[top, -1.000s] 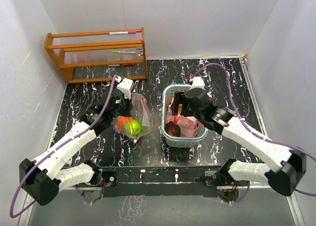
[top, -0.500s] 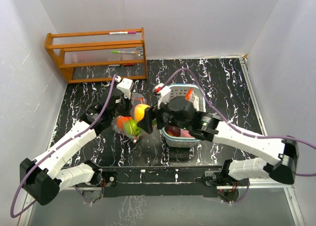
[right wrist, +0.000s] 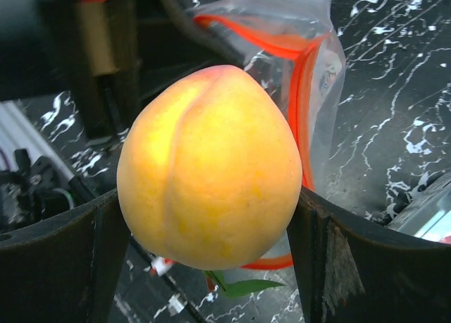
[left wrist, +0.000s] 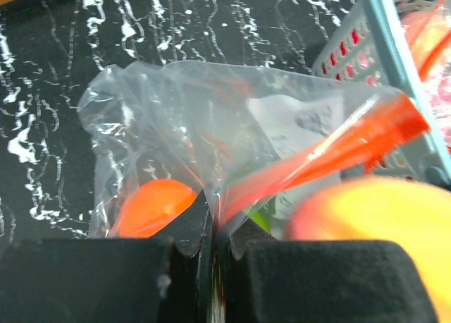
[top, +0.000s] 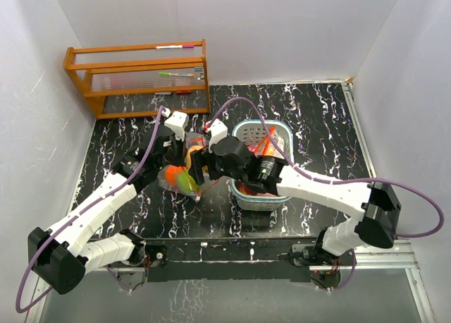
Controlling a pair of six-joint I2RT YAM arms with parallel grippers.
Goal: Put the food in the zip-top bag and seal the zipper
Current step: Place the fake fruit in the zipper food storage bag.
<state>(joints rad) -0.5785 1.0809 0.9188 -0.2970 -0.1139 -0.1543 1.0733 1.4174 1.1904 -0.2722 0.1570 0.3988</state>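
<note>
clear zip-top bag point(left wrist: 176, 111) holds orange fruit point(left wrist: 151, 206), peach point(right wrist: 211, 164) outside.

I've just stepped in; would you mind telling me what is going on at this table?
The left gripper is pinched shut on the edge of the zip-top bag, holding its mouth up. An orange fruit already lies inside. The right gripper grips a yellow-orange peach and holds it right at the bag's mouth, not yet inside. The zipper is unsealed. The pale-blue basket stands beside the bag.
</note>
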